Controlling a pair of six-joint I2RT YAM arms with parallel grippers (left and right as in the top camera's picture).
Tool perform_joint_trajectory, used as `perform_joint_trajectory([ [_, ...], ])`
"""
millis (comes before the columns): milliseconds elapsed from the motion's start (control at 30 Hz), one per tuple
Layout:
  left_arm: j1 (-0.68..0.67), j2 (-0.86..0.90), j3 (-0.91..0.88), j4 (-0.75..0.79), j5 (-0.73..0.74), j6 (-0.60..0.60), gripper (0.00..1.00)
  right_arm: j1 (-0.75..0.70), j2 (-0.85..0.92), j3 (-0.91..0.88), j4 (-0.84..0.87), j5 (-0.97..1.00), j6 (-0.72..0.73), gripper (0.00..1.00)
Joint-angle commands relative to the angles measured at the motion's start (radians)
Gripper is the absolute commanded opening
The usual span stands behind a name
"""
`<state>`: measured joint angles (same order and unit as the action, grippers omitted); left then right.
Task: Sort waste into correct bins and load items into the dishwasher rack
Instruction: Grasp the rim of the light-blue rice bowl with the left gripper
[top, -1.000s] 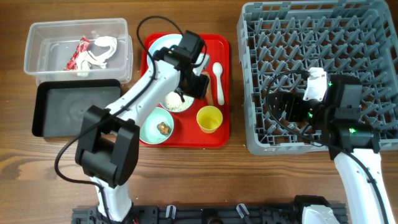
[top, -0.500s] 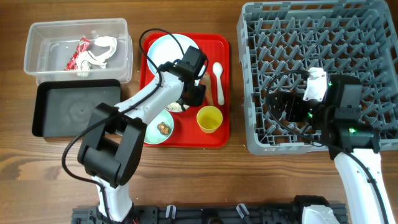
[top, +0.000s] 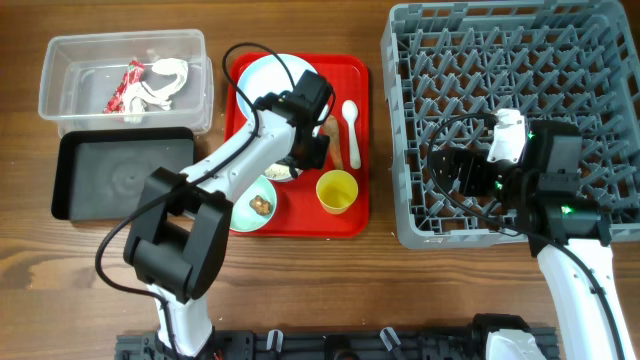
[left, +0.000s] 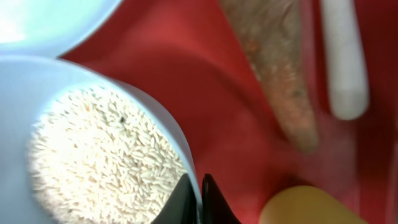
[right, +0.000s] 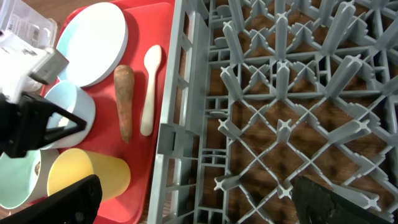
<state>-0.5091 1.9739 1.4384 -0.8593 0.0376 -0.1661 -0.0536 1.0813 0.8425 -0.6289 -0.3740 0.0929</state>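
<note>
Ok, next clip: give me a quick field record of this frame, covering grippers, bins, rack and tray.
left gripper: shut on rim of white bowl, rice inside
right gripper: open, empty, over dishwasher rack
clear tub: wrapper, tissue
black tray: looks empty
rack load: no dishes seen
red tray: plate, carrot-like root, spoon, yellow cup, teal bowl with brown lump

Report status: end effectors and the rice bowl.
Left end effector shut on bowl rim, rice inside. Right end effector open over rack. Cup close beside bowl.
</note>
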Motion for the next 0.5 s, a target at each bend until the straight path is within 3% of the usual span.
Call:
perform_joint_trajectory([
  [0,0.025,-0.065,0.110,-0.080,0.063,-0.007,0.04,0.001,0.010,0.019,0.008,-0.017,0.015,1.00],
  [200,0.139,-0.175,0.150,-0.127,0.120,-0.007,0.04,0.001,0.010,0.019,0.014,-0.017,0.016,1.00],
  [467,0.550,-0.220,0.141,-0.289,0.358,0.029,0.04,0.001,0.010,0.019,0.014,-0.017,0.016,1.00],
])
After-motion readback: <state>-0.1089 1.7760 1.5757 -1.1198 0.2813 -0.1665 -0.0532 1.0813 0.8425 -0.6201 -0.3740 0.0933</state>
